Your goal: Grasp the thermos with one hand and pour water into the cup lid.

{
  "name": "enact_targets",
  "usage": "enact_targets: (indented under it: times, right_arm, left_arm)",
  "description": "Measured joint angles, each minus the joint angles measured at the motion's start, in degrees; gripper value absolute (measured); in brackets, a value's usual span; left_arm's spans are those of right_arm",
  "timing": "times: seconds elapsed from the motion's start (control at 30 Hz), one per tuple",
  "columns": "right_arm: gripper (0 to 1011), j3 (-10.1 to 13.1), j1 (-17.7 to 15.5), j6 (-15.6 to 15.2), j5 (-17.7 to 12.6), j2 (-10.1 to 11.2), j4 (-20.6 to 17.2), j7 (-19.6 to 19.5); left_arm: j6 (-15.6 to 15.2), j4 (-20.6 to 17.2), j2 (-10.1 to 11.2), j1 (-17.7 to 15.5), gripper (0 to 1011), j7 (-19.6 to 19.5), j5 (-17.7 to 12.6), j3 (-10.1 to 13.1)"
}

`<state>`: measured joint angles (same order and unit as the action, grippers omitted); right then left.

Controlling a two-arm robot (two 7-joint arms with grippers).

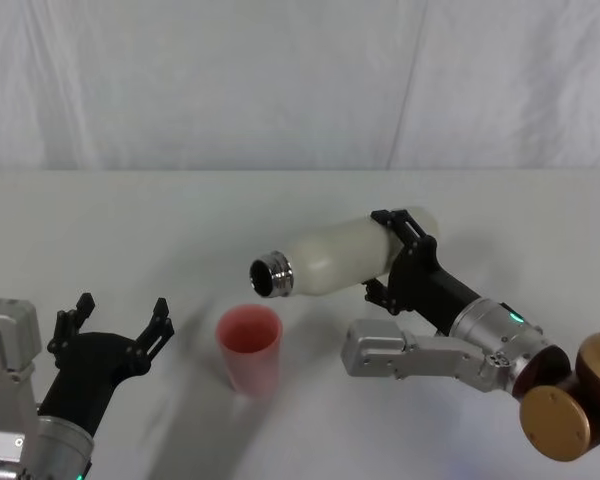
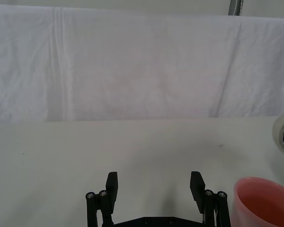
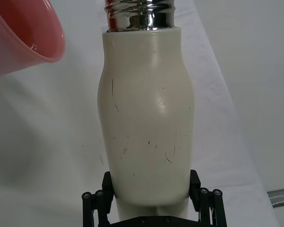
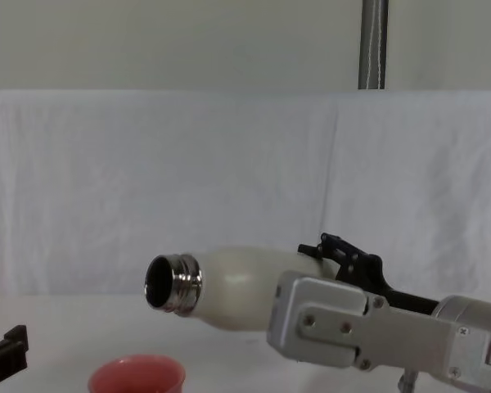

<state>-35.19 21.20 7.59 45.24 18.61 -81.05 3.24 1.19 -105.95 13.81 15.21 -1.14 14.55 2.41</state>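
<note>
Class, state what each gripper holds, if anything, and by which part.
The right gripper clamps the cream-white matte thermos around its lower body, near the base. The left gripper is open, holding nothing.

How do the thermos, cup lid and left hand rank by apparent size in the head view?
1. Thermos, lifted and tilted in the right hand.
2. Left hand, open and nearer the camera.
3. Cup lid.

bare table [image 1: 130,220] all round, thermos [image 1: 345,257] overhanging cup lid [image 1: 249,347]
</note>
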Motion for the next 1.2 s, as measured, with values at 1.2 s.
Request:
enact_targets:
  times: [1.2]
  right_arm:
    - [961,-3.0,1.9,-1.9,6.0,1.2,1.5,-3.1]
  left_arm:
    - [0.0,0.0,0.0,0.0,1001,0.0,0.0,0.0]
